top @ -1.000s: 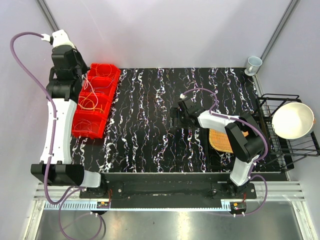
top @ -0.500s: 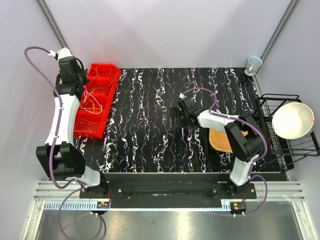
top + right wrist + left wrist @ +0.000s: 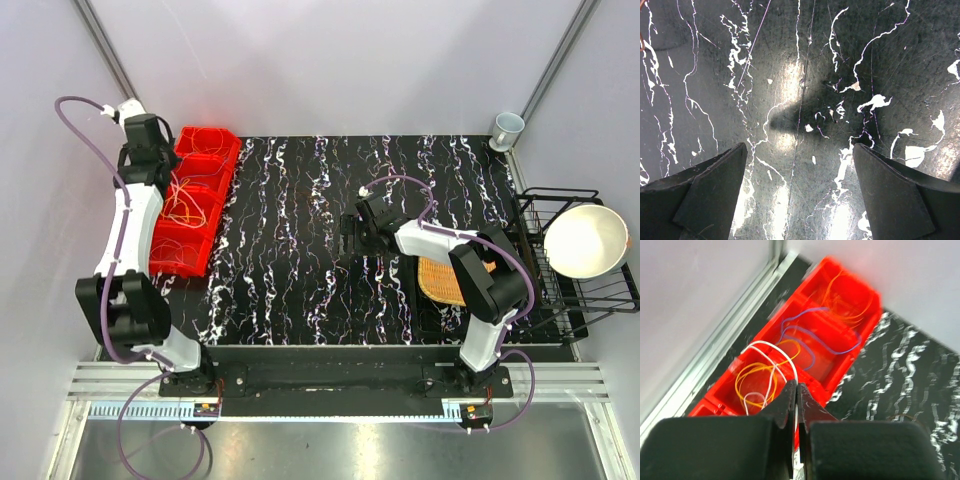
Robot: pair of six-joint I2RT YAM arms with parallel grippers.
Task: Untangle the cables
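The cables (image 3: 185, 205) lie in a red compartmented bin (image 3: 232, 160) at the table's left edge. In the left wrist view the bin (image 3: 867, 315) holds orange loops (image 3: 850, 305) in the far compartment, a blue cable (image 3: 810, 332) in the middle, and a white cable (image 3: 771, 346) with yellow-orange loops (image 3: 742, 377) nearest. My left gripper (image 3: 797, 386) is shut on the white cable, which runs between its jaws; in the top view it (image 3: 155, 180) hangs over the bin's left side. My right gripper (image 3: 345, 238) is open and empty over bare marbled table (image 3: 800, 147).
A woven orange mat (image 3: 445, 280) lies right of the right gripper. A black wire rack (image 3: 560, 290) holding a white bowl (image 3: 585, 240) stands at the right edge. A pale cup (image 3: 508, 128) sits at the back right corner.
The left arm has swung, its elbow drawing back toward the near left, and its wrist has shifted lower and toward the near side. The right arm has not moved.
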